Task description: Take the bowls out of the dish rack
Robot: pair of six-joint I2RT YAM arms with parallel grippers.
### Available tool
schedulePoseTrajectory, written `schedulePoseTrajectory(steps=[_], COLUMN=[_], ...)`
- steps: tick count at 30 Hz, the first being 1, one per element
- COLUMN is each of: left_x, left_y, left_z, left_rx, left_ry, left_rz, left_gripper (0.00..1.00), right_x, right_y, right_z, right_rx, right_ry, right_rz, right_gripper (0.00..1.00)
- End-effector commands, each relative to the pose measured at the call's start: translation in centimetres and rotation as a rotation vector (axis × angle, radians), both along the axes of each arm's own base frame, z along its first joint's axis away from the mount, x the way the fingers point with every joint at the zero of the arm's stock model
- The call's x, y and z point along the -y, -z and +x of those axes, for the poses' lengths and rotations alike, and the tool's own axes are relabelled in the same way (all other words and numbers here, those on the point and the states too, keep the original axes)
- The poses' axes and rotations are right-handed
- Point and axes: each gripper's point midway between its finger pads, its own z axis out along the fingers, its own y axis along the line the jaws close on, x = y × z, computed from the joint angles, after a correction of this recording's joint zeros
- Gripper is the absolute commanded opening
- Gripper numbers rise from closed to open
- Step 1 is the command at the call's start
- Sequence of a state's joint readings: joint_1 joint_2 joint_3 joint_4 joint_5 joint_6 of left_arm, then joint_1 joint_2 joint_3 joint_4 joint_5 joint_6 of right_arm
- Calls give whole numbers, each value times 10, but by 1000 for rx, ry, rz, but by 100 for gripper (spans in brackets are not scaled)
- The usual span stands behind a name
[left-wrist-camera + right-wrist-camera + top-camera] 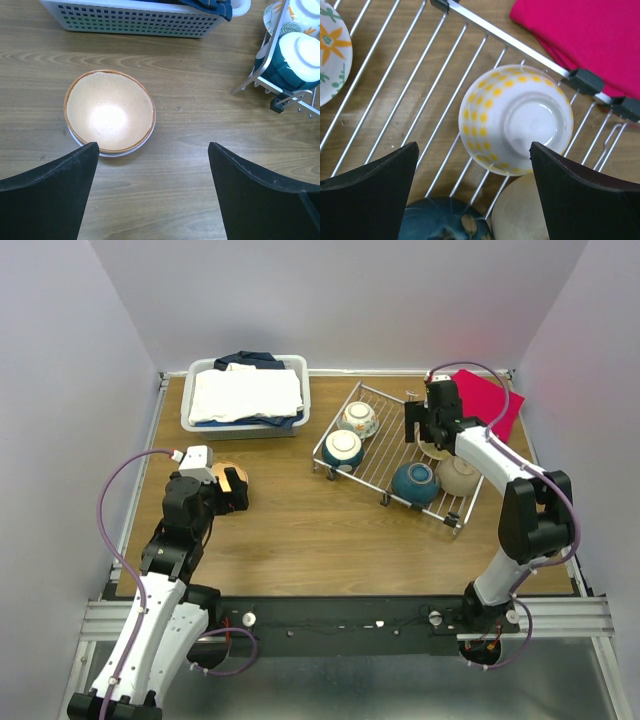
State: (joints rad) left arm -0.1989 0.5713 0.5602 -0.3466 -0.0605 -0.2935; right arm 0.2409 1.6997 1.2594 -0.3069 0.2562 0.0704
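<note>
The dish rack (388, 452) stands right of centre and holds several upside-down bowls: a floral one (358, 418), a teal one with a white base (343, 449), a dark teal one (415, 482) and a beige one (458, 476). My right gripper (428, 432) hovers open over the rack's far right. Below its spread fingers lies a white bowl with yellow dots (515, 117), upside down and untouched by the right gripper (473, 145). On the table at left, an orange-lined bowl (110, 110) sits upright, nested in a white one. My left gripper (152, 146) is open and empty above it.
A white plastic bin (245, 395) of folded cloth stands at the back left. A red cloth (490, 400) lies behind the rack's right end. The rack's near-left corner (260, 82) shows in the left wrist view. Walls close in the table on three sides.
</note>
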Motion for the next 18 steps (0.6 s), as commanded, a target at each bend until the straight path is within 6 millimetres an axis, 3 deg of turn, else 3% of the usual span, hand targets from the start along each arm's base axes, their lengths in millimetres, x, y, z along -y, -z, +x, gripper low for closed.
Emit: schedulePoseTrajectory(steps=[1,7,9,13,18], left_x=[-4,-5,-4,-3,-3], left_y=[-3,-2,-2,0,1], left_z=[3,4,5,5,6], left_rx=[24,22,21,17,14], left_ry=[-14,-18,-16,-11,-13], left_rz=[23,30,28,31,32], left_gripper=[99,99,99,99,99], right_x=[-5,-23,-38,-69,-90], right_y=[-9,10,14,10,-2], right_z=[24,24,22,20,29], right_rx=[43,-22,-44,-54,-17], right_ry=[-44,-108,-171,-271,-343], right_rz=[0,62,118,239,303], right_gripper=[100,100,100,100,100])
